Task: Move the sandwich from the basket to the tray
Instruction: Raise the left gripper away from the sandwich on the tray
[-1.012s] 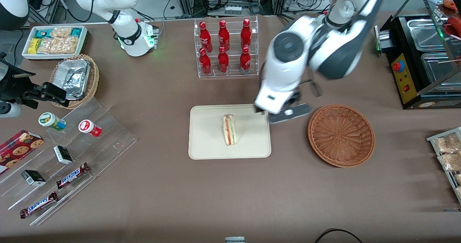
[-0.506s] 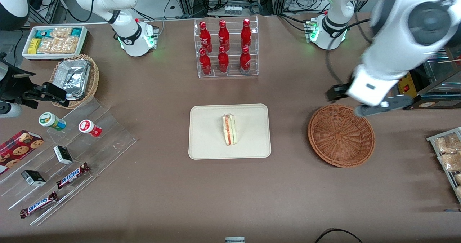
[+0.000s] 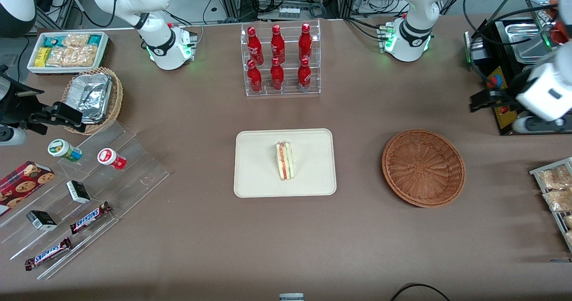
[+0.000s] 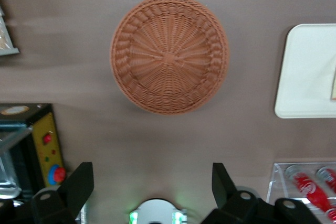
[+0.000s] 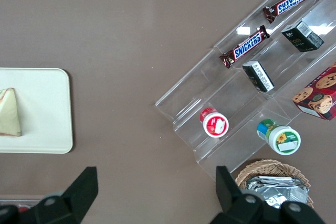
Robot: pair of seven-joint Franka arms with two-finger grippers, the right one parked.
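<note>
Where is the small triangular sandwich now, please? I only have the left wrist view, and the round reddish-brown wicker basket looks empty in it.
Observer: In the front view the sandwich lies near the middle of the flat cream rectangular tray, wholly inside its rim.
Operator: Thank you. And where does the gripper sit over the table?
Observer: The gripper hangs at the working arm's end of the table, farther from the front camera than the basket. It is not over the basket and it is well apart from the tray. It is open and holds nothing.
</note>
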